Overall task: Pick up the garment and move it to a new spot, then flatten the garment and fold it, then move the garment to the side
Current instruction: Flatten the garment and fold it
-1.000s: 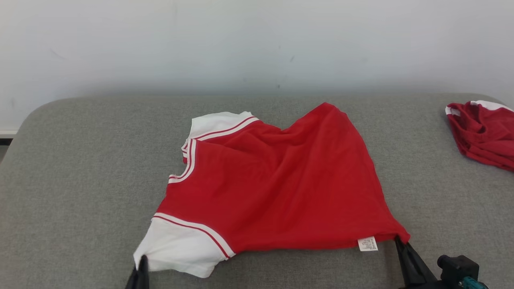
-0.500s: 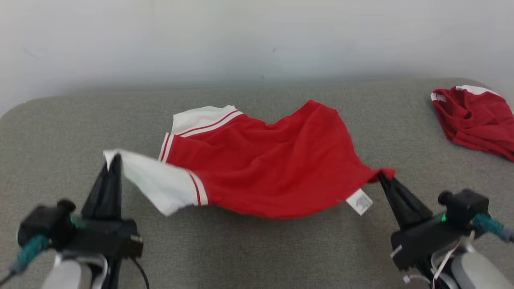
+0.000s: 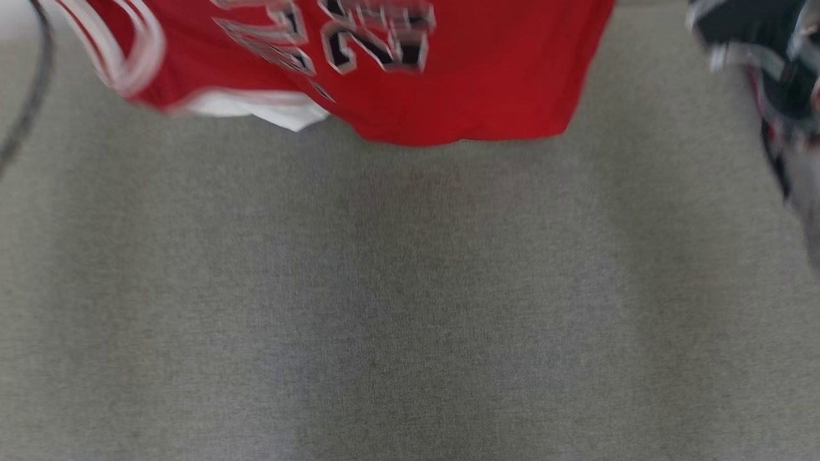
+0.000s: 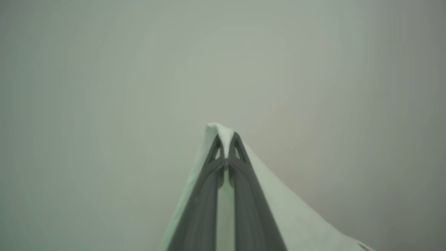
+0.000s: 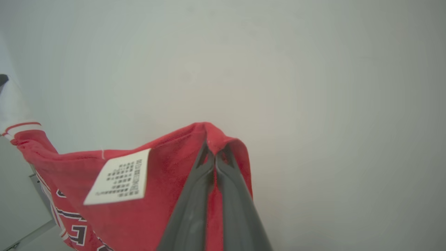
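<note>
The red jersey (image 3: 448, 96) is off the table, hanging above the grey padded surface (image 3: 410, 307), black numbers (image 3: 378, 38) showing, all a blur. The left gripper (image 4: 225, 139) is clamped on the tip of the white sleeve (image 4: 278, 209) and the right gripper (image 5: 215, 150) is pinched tight on a red hem corner, just beside the care label (image 5: 118, 177).

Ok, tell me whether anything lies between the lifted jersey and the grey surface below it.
Nothing visible does. The jersey hangs from the left gripper, shut on its white sleeve, and the right gripper, shut on a red hem corner. The grey surface beneath it looks bare, though the head view is blurred.
</note>
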Motion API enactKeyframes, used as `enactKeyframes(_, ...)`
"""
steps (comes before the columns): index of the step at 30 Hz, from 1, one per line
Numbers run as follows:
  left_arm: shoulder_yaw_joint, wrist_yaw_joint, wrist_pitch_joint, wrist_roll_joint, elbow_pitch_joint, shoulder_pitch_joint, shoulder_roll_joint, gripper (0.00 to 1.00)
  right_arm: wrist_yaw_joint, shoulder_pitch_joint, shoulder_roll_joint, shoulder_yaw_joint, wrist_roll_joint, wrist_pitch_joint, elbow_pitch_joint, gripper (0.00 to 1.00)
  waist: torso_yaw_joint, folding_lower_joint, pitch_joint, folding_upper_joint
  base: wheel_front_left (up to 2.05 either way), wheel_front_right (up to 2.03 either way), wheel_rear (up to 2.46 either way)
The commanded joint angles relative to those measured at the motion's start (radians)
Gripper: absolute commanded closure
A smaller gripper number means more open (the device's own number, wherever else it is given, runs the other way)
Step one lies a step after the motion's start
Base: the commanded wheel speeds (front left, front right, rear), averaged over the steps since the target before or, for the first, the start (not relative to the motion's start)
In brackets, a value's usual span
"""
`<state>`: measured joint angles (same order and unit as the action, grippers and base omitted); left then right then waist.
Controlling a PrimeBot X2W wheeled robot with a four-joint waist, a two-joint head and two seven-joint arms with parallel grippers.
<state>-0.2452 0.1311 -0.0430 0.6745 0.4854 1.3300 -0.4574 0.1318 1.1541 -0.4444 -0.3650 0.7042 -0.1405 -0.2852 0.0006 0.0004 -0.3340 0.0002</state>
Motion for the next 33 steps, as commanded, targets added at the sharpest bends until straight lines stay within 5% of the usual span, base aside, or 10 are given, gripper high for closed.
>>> enactKeyframes(1,-0.016,-0.002,-0.001,-0.014,0.022,0.055,-0.004,1.0,-0.003,0.061,0.027,0.001,0.01,0.008,-0.032,1.0,-0.022,-0.0004,-0.156,-0.0002,0.0,0.0,0.0)
enactKeyframes(8,-0.077,-0.002,-0.026,-0.015,0.184,0.425,0.01,1.0,-0.003,0.447,0.108,-0.023,-0.008,0.017,-0.296,1.0,-0.022,-0.0004,-0.261,-0.0002,0.0,0.0,0.0)
enactKeyframes(17,-0.155,-0.002,-0.082,-0.009,0.331,0.699,0.032,1.0,-0.003,0.717,0.138,-0.037,-0.053,0.098,-0.548,1.0,-0.028,-0.0004,-0.306,-0.0002,0.0,0.0,0.0)
enactKeyframes(26,-0.231,-0.002,-0.122,0.052,0.394,0.783,0.047,1.0,-0.003,0.798,0.122,-0.08,-0.027,0.15,-0.647,1.0,-0.022,-0.0004,-0.326,-0.0002,0.0,0.0,0.0)
enactKeyframes(33,-0.285,-0.002,-0.172,0.179,0.35,0.659,0.051,1.0,-0.003,0.712,0.082,-0.156,0.04,0.175,-0.634,1.0,-0.006,-0.0004,-0.292,-0.0002,0.0,0.0,0.0)
